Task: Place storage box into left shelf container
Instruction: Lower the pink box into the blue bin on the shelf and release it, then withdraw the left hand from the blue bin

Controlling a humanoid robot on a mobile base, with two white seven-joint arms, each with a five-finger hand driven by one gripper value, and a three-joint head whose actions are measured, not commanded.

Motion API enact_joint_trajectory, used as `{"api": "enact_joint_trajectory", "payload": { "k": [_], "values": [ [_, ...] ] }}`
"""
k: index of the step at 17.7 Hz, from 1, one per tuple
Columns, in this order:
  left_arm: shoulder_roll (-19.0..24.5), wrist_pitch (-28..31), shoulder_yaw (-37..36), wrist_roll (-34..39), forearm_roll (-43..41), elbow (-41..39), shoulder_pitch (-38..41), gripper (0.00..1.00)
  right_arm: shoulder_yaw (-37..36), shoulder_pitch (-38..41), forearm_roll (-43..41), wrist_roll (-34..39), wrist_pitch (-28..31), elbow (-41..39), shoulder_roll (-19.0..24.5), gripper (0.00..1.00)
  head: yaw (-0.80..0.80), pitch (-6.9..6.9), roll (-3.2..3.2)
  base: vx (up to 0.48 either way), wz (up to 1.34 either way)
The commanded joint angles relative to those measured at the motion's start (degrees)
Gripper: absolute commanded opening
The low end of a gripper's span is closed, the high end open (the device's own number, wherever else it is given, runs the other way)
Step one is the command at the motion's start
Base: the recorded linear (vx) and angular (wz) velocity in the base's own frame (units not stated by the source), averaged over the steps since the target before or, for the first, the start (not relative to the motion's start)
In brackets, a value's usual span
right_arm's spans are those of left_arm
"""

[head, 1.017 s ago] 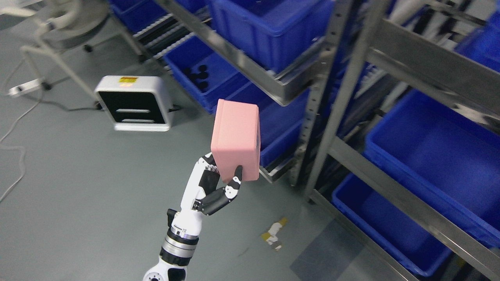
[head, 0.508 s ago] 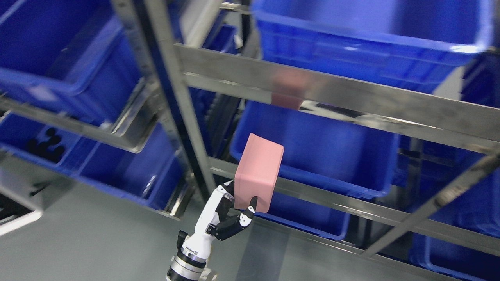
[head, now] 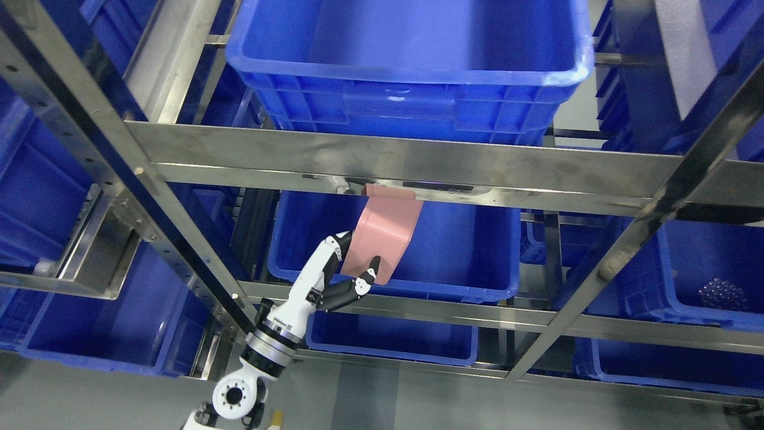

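Observation:
My left hand (head: 349, 272) is shut on a pink storage box (head: 383, 236), gripping its lower end. The box is tilted and held over the front part of a blue container (head: 471, 257) on the middle shelf. The box's top end is hidden behind the steel crossbar (head: 418, 164) of the shelf above. The left arm comes up from the bottom left of the picture. The right arm does not show.
A large blue bin (head: 412, 65) sits on the upper shelf. More blue bins stand at the left (head: 36, 191), lower left (head: 113, 322), lower middle (head: 394, 340) and right (head: 704, 275). Steel uprights (head: 119, 173) and a diagonal brace (head: 644, 239) frame the openings.
The camera has swung right and up, so the whole picture shifted towards the shelf. The left hand has carried the pink box down and forward, from in front of the rail to over the middle-shelf container.

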Motion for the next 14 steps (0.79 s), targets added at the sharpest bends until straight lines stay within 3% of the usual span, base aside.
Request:
{"api": "enact_joint_trajectory", "payload": {
  "k": [1,3,9,10,12,14],
  "values": [
    [3.5,1.2,3.3,-3.8,-13.1,14.6,-9.8,0.07,-0.3,0.5,0.1,0.0,0.2,-1.0,-1.0,1.00,0.00,0.00,0.00,0.034,-0.16],
    [2.9,1.2,3.4,-8.2,-22.4,19.4,-13.4,0.07,-0.3,0.5,0.1,0.0,0.2,-1.0,-1.0,1.00,0.00,0.00,0.00,0.024,-0.11],
    [0.1,-0.6,3.0,-7.6,-38.7,27.2,-20.3,0.14,-0.3,0.5,0.1,0.0,0.2,-1.0,-1.0,1.00,0.00,0.00,0.00,-0.002,0.01],
    [0.1,-0.9,2.7,-7.2,-39.4,27.2,-20.3,0.19,-0.3,0.5,0.1,0.0,0.2,-1.0,-1.0,1.00,0.00,0.00,0.00,-0.010,0.05],
    [0.1,-0.7,-0.2,-6.9,-39.0,27.2,-20.2,0.59,-0.3,0.5,0.1,0.0,0.2,-1.0,-1.0,1.00,0.00,0.00,0.00,-0.008,0.04],
    [0.1,-0.9,-0.2,-5.8,-37.7,26.3,-20.2,0.75,-0.3,0.5,0.1,0.0,0.2,-1.0,-1.0,1.00,0.00,0.00,0.00,0.000,0.00]
  ]
}}
